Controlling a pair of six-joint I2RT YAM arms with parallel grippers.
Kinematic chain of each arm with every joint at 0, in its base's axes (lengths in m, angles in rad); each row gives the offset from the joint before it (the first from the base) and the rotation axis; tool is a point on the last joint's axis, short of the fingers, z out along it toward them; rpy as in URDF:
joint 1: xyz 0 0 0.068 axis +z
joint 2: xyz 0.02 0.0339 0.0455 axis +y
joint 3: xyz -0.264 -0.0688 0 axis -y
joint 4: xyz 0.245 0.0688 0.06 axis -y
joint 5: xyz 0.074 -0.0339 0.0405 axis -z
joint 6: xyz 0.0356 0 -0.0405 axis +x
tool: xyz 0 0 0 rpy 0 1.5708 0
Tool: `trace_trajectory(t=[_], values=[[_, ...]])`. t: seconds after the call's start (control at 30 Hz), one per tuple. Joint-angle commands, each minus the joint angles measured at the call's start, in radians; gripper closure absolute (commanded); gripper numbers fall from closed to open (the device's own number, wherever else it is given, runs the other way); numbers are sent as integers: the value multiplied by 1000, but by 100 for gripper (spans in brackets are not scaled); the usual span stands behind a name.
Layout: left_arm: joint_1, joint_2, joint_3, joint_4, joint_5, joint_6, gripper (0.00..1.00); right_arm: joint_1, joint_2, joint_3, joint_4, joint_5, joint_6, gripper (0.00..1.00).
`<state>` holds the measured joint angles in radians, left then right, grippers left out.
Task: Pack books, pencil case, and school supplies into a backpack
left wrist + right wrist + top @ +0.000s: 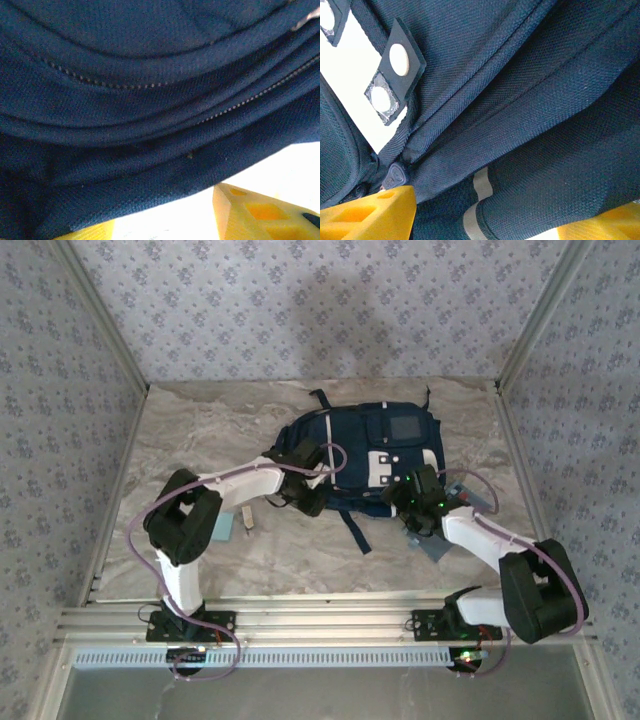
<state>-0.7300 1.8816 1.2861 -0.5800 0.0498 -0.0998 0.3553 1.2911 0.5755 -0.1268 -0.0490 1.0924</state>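
The navy backpack lies flat at the middle back of the table, white patches facing up. My left gripper is at its lower left edge. In the left wrist view the left gripper stands open, with bare table in the gap and navy fabric just beyond the tips. My right gripper is at the pack's lower right edge. In the right wrist view the right gripper has its yellow fingers wide apart, and folds of the backpack lie across the gap. The pencil case lies right of the pack. A flat blue-grey corner shows under my right forearm; I cannot tell if it is the books.
The light-blue pad and the small beige eraser lie on the marble table beside my left arm. A dark strap trails from the pack toward the front. Patterned walls close in the table on three sides.
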Motion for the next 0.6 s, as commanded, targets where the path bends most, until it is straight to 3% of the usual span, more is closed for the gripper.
trace_trajectory(t=[0.0,0.4,0.57], values=[[-18,33,47,37,-8,41,47,-8,16,-14,48,-10,0,28],[-23,121,66,68,-2,65,50,-12,23,-10,58,-13,-3,29],[-24,158,90,49,4,64,74,-11,29,-9,63,-20,-4,29]])
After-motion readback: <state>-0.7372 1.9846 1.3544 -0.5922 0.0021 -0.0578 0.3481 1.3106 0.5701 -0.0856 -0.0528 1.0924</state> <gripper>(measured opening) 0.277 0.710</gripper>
